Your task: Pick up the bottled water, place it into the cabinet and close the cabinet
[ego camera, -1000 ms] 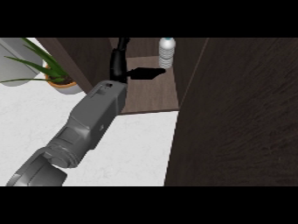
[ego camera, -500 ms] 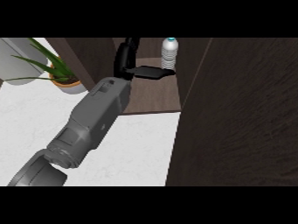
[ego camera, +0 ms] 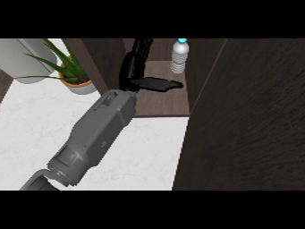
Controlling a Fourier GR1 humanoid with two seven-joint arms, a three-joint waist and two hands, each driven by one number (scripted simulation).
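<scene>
Bottle (ego camera: 180, 56) stands upright on the cabinet shelf (ego camera: 168, 96), up at one o'clock. The robot hand (ego camera: 143, 74), the left one, sits just beside it at seven o'clock of it, spread, holding nothing, thumb pointing right. Door (ego camera: 254, 116) hangs open at three o'clock. Risk: pulling out, that thumb could clip the bottle and topple it before the door closes.

Grey boxy forearm (ego camera: 99, 134), black hand (ego camera: 136, 74)
</scene>
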